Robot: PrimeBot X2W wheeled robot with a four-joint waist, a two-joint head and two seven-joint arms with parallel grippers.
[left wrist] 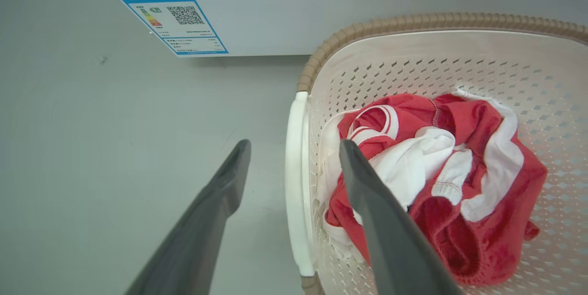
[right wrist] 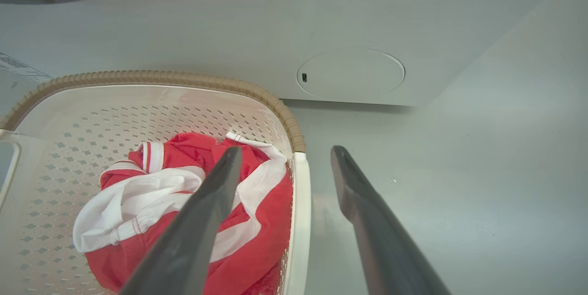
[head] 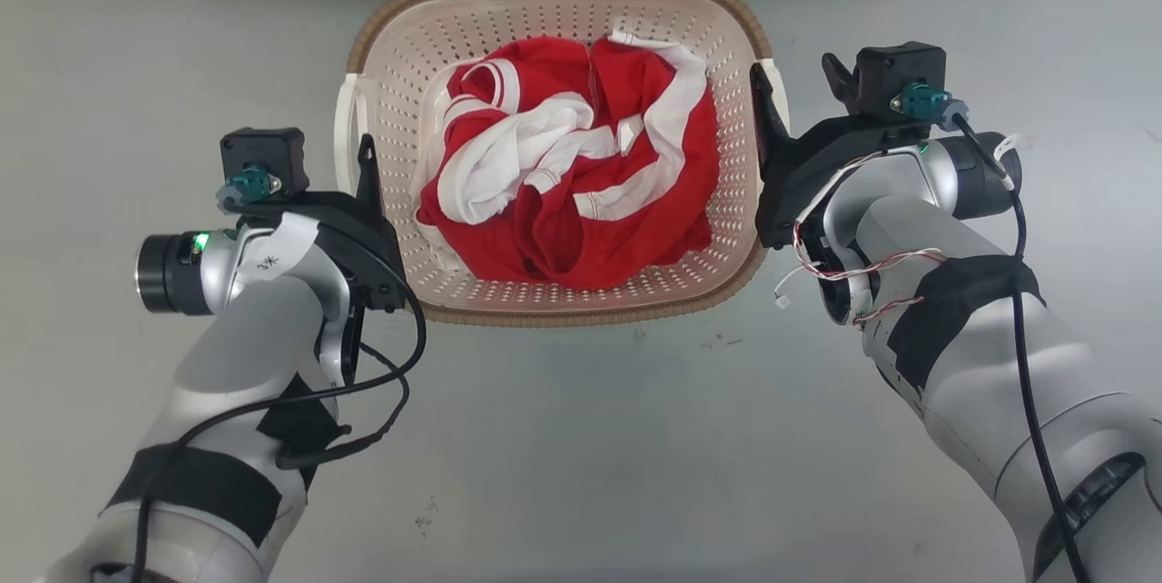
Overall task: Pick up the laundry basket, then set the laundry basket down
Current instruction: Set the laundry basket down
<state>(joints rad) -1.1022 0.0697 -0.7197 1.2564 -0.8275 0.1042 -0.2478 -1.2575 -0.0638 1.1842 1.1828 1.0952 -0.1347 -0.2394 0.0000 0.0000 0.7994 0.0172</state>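
Cream laundry basket (head: 563, 15) on floor (head: 581, 438), close to white appliance (left wrist: 321, 10) at far side, red-white garment (head: 572, 165) inside. Both wide open, empty: left hand (left wrist: 295, 148) straddles left handle (left wrist: 294, 184), right hand (right wrist: 285, 150) straddles right handle (right wrist: 301, 221). Likely light, stiff plastic; pinch both handles, lift level.

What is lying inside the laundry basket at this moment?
A crumpled red and white garment lies inside the laundry basket, on its perforated floor. The floor beneath the cloth is covered, so whether anything else lies under it cannot be seen.
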